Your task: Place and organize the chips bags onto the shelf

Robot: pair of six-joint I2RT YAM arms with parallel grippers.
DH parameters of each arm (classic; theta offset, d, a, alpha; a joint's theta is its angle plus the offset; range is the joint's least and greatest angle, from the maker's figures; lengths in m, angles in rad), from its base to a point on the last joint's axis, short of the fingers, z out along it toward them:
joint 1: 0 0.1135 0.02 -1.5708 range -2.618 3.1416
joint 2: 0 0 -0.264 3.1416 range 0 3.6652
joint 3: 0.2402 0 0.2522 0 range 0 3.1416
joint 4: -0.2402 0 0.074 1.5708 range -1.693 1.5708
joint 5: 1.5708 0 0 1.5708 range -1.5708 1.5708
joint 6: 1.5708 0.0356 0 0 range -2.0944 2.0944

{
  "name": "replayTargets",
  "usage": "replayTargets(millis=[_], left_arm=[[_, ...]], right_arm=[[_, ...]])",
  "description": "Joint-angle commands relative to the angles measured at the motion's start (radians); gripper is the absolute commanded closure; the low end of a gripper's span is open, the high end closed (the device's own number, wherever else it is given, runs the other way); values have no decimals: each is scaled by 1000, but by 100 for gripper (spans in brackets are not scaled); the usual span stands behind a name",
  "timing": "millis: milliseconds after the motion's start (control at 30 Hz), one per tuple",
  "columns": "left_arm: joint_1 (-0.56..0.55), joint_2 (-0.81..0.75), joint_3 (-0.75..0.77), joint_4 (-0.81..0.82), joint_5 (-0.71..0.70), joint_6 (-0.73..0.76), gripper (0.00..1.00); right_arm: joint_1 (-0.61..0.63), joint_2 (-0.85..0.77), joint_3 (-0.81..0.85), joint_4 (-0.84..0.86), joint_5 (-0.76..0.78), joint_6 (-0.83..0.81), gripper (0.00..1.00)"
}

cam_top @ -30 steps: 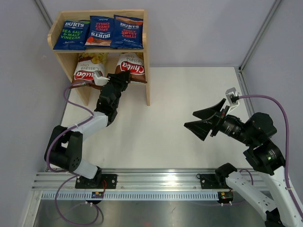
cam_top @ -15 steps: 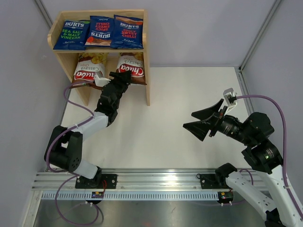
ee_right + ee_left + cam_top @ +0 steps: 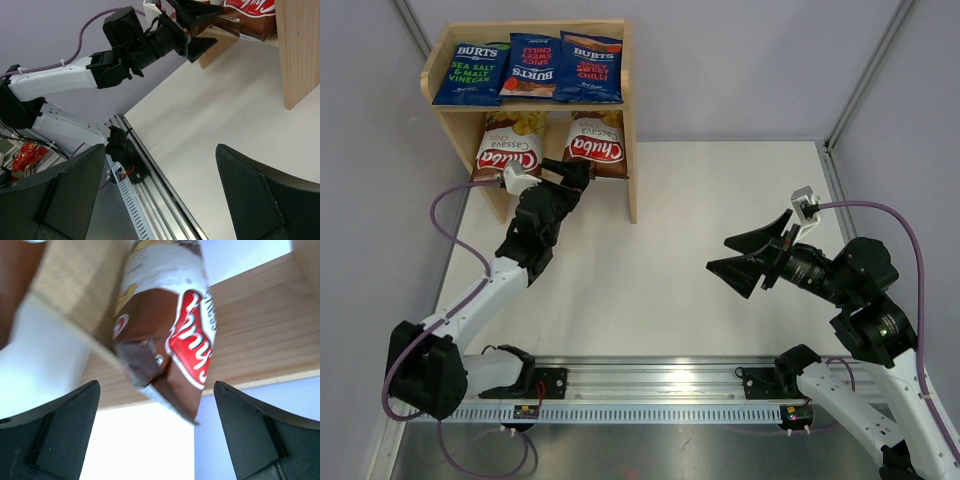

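1. Top tier of the light wooden shelf point(image 3: 632, 150): three dark blue Burts bags lie flat, side by side, edges overlapping.
2. Green-lettered Burts bag point(image 3: 470, 73) on the left, lettering upright in the top view.
3. Middle Burts bag point(image 3: 532, 67), red-lettered, reads upside down.
4. Right Burts bag point(image 3: 590, 68), red-lettered, slightly tilted.
5. Lower tier: left Chuba bag point(image 3: 507, 145) and right Chuba bag point(image 3: 595, 143), brown-and-white with red logos, sit side by side.
6. Up close, the right Chuba bag's crimped brown end pokes past the shelf's front edge.
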Motion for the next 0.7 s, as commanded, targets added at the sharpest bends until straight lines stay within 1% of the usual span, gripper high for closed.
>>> replayTargets(millis=[0, 33, 67, 100, 133, 200, 233, 267, 300, 333, 367, 400, 433, 467, 500, 533, 567, 600, 633, 667], left_arm=[[0, -119, 49, -263, -29, -1, 1], [0, -147, 47, -359, -35, 1, 1], [0, -176, 44, -401, -27, 26, 1], [0, -242, 49, -454, -41, 45, 1], [0, -276, 54, -581, -68, 78, 1], [3, -386, 64, -669, -85, 144, 1], [3, -421, 76, -770, -104, 210, 1], [3, -452, 84, -801, -92, 265, 1], [3, -478, 95, -832, -84, 322, 1], [3, -509, 147, -922, -61, 421, 1], [5, -514, 174, -968, -46, 474, 1], [3, -512, 211, -1069, -32, 523, 1], [3, -497, 275, -1122, -20, 609, 1], [5, -479, 312, -1177, -9, 648, 1], [3, -466, 339, -1265, -9, 683, 1], [3, -456, 366, -1297, -29, 742, 1], [3, -446, 366, -1314, -47, 767, 1], [-1, -451, 357, -1306, -76, 787, 1], [-15, -463, 341, -1296, -151, 778, 1], [-21, -501, 304, -1265, -136, 784, 1]], right_arm=[[1, -1, 0, 12, 50, -15, 0], [4, -1, 0, -7, 99, -19, 1], [2, -1, -1, -15, 124, -28, 1], [2, -1, -3, -32, 169, -35, 1], [2, -1, -4, -41, 196, -39, 1], [2, 0, -9, -57, 277, -44, 0], [1, -1, -12, -60, 306, -44, 0], [2, -1, -17, -60, 343, -44, 1], [2, -6, -32, -61, 437, -47, 1], [2, -9, -43, -54, 487, -41, 1], [2, -12, -61, -54, 533, -38, 0], [2, -12, -69, -52, 643, -38, 1], [2, -12, -76, -52, 682, -53, 0], [2, -6, -86, -55, 716, -59, 0], [2, -1, -90, -58, 766, -65, 1], [2, 5, -93, -60, 785, -82, 1], [1, 20, -95, -64, 805, -91, 1], [1, 31, -93, -77, 847, -96, 1], [2, 40, -92, -87, 871, -104, 1], [2, 51, -87, -96, 886, -114, 0]])
